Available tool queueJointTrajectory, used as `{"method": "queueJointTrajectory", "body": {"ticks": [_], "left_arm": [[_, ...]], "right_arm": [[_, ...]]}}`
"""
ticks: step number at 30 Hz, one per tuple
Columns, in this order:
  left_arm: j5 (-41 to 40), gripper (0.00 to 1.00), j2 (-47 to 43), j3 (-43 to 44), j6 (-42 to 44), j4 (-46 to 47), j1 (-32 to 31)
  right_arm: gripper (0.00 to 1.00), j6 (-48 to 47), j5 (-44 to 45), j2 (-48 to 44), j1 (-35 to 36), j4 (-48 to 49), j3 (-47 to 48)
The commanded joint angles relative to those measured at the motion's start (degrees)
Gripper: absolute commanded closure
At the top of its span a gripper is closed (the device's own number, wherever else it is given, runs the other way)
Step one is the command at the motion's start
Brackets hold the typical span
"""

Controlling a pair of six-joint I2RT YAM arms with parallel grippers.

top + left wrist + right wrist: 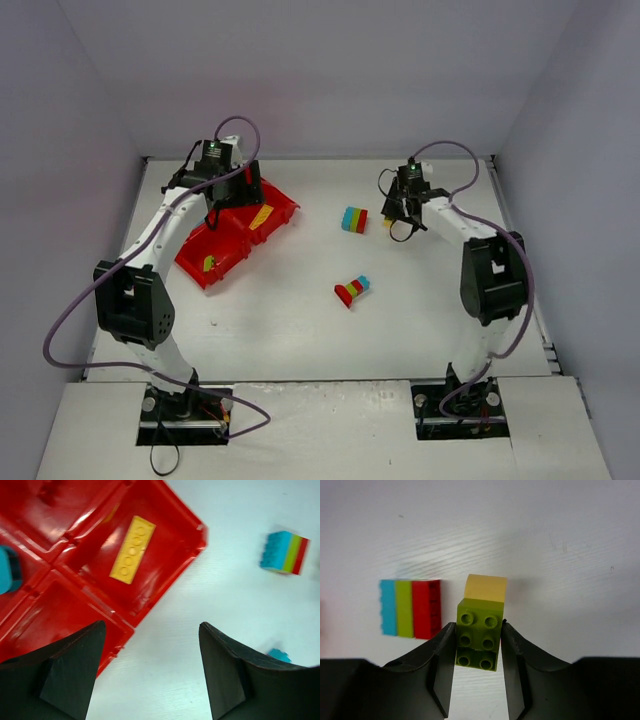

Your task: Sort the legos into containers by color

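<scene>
My right gripper is shut on a lime green lego, both fingers pressed against its sides, and a yellow piece joins its far end. Just left of it lies a teal, green and red lego stack. In the top view my right gripper sits right of that stack. My left gripper is open with nothing in it, above the edge of the red container tray. One compartment holds a long yellow lego; a teal lego shows in another.
A second multicolour stack lies on the white table between the arms. A small green and yellow piece rests in the tray's near compartment. White walls enclose the table on three sides.
</scene>
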Motion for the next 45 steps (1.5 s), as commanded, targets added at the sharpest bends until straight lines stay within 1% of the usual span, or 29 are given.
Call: {"method": "queueJointTrajectory", "body": {"ticks": [1,2,3,4,6,7,9,10,12,13,15,16,19,20,21,25,29,30,36,42,45], "left_arm": [[9.4,0.31,-3.5,3.4,0.8,4.6,-0.2],[11.1,0.31,-3.5,3.4,0.7,5.2,-0.2],[12.8,0.31,-3.5,3.4,0.7,6.0,-0.2],[16.5,0.31,-3.3,3.5,0.6,7.3,-0.2],[20.9,0.31,-2.9,3.5,-0.2,9.0,-0.2],[25.7,0.31,-2.7,3.5,-0.6,10.9,-0.2],[30.3,0.31,-2.4,3.1,-3.2,13.5,-0.2],[34.2,0.31,-2.4,2.8,-4.3,16.4,-0.3],[37.3,0.31,-2.3,2.6,-6.8,19.0,-0.6],[39.7,0.31,-2.3,2.7,-7.3,20.8,-0.9],[41.4,0.31,-2.2,3.0,-8.3,22.3,-1.5],[42.2,0.31,-2.1,3.0,-8.5,23.8,-1.7],[45.4,0.31,-2.0,2.7,-9.7,26.9,-2.7],[46.1,0.29,-1.8,2.6,-9.8,27.4,-2.9],[46.2,0.26,-2.1,2.4,-9.7,27.7,-3.1],[46.7,0.26,-2.8,1.4,-10.0,31.4,-4.4],[46.5,0.25,-2.9,1.1,-10.5,32.8,-5.2],[46.5,0.25,-2.9,1.0,-10.8,35.7,-5.4],[48.0,0.25,-2.4,0.0,-11.8,39.8,-6.6],[51.2,0.26,-2.3,-1.4,-12.7,43.9,-7.4],[52.6,0.29,-2.1,-2.0,-12.4,44.2,-7.9]], "right_arm": [[1.0,-6.1,-6.1,-12.4,-0.4,10.8,-1.9],[1.0,-8.1,-7.7,-13.7,-0.4,12.2,-2.6],[1.0,-9.0,-11.1,-16.1,-0.4,15.1,-3.3],[1.0,-10.2,-13.5,-17.2,-0.4,16.9,-4.1],[1.0,-12.7,-19.3,-20.4,-0.4,21.2,-6.4],[1.0,-13.4,-21.3,-21.3,-0.4,22.9,-7.1],[1.0,-15.6,-25.7,-23.5,-0.4,25.6,-8.8],[1.0,-16.3,-30.8,-23.9,-0.4,27.8,-9.0],[1.0,-17.6,-36.3,-24.3,-0.4,29.5,-8.6],[1.0,-17.6,-41.1,-24.3,-0.4,30.4,-8.5],[1.0,-16.9,-46.1,-24.3,-0.4,33.1,-8.5],[1.0,-16.3,-50.7,-24.1,-0.5,34.0,-8.5],[1.0,-13.6,-56.8,-23.4,-0.6,38.5,-8.5],[1.0,-13.0,-60.1,-22.9,-0.5,39.7,-8.5],[1.0,-12.4,-61.6,-22.8,-0.5,41.2,-8.2],[1.0,-9.6,-66.9,-21.6,-0.4,43.6,-7.2],[1.0,-4.8,-71.1,-20.1,-0.3,49.9,-7.2],[1.0,-3.9,-72.3,-19.9,-0.1,50.7,-7.2],[1.0,1.5,-75.8,-18.4,0.3,57.1,-7.6],[1.0,5.6,-77.5,-17.3,0.5,62.3,-8.3],[1.0,6.4,-77.8,-17.0,0.5,63.1,-8.2]]}}
